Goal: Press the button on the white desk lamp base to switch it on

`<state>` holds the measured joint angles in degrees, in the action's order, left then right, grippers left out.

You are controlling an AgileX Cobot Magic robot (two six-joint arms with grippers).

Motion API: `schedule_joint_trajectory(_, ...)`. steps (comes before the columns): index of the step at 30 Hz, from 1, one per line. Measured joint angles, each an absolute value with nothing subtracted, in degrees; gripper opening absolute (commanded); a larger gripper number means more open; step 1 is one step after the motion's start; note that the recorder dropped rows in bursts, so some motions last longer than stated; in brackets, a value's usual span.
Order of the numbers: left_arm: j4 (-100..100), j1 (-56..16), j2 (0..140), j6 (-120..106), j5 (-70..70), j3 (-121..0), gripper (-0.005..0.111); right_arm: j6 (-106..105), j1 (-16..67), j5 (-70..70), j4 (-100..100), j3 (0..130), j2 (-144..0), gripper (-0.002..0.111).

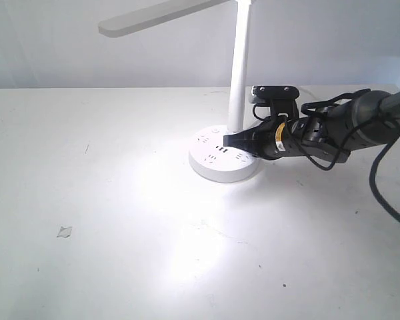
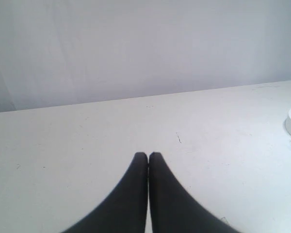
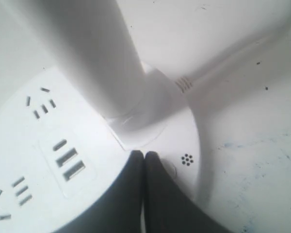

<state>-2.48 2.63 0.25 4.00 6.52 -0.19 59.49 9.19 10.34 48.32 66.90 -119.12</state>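
Could go wrong first through a needless press: judging by the bright pool of light point(image 1: 187, 200) on the table point(image 1: 67, 200) below the lamp head point(image 1: 153, 17), looks lit already, so bearing down now risks switching it off. Could also miss the mark, landing on plain plastic beside the faint round dimple point(image 3: 169, 169), probably the button, or sliding off toward the cluster of small holes point(image 3: 186, 159). Pushing at a slant instead of straight down might shove or rock the white desk lamp base point(image 1: 213, 172), top-heavy under its tall stem point(image 1: 240, 73) and tethered by the cable point(image 3: 223, 63) at its back. Lifting away carelessly might clip the stem, just beside the fingers.

As for the right gripper point(image 1: 228, 140): pinched tight, tips together with no gap, holding nothing. Poised over the top of the base, between the foot of the stem and the rim, clear of the three USB slots point(image 3: 68, 158). Cannot tell whether pressing on the plastic or hanging just above it.

As for the left gripper point(image 2: 148, 156): likewise closed and empty, hanging over bare table well apart from the lamp, with only an edge of the base at the side of its view.

Base itself: flat on the table, toward the far side, under the right arm
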Motion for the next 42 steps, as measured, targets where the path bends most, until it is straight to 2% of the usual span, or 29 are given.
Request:
schedule_joint_trajectory(10, -2.5, 2.6, 0.2, 4.0, 6.5, -0.2, 0.000, 59.6, 9.2, 9.9, 48.3, 66.6, -117.3, 0.000)
schedule_joint_trajectory(15, -2.5, 2.6, 0.2, 4.0, 6.5, -0.2, 0.000, 59.0, 9.2, 11.8, 48.5, 61.8, -108.7, 0.000)
schedule_joint_trajectory(23, -2.5, 2.6, 0.2, 4.0, 6.5, -0.2, 0.000, 56.7, 9.2, 26.6, 46.9, 40.1, -91.3, 0.000)
schedule_joint_trajectory(34, -2.5, 2.6, 0.2, 4.0, 6.5, -0.2, 0.000, 32.9, 9.2, 50.7, 21.6, 4.6, -68.7, 0.000)
schedule_joint_trajectory(42, -2.5, 2.6, 0.2, 4.0, 6.4, -0.2, 0.000, 24.7, 9.2, 56.7, 18.7, 0.4, -51.1, 0.000)
